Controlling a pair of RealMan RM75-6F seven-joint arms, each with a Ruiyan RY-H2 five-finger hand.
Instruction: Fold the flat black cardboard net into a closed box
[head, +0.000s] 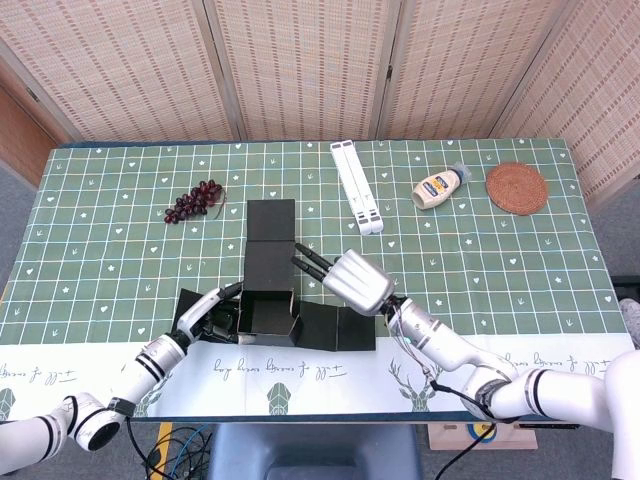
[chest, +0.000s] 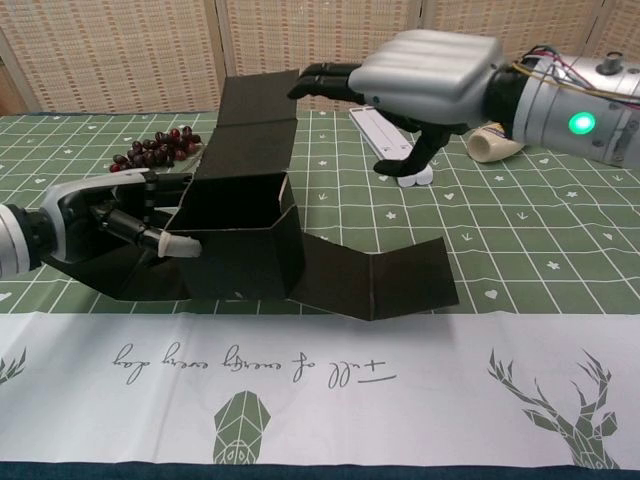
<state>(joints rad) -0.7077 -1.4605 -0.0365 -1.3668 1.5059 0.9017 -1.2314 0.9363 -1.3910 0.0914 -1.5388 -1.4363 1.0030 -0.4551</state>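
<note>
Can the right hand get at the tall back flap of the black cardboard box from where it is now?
Probably yes. The right hand hovers open with its fingers at the top edge of the black cardboard box's back flap, with nothing between. The left hand sits at the box's left side, gripping it.

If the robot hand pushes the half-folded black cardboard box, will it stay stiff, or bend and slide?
The black cardboard box probably flexes at its creases: one flap lies flat while the back panel stands up. It looks thin and hollow, so likely light and apt to slide on the tablecloth. The left robot hand at its side may steady it.
</note>
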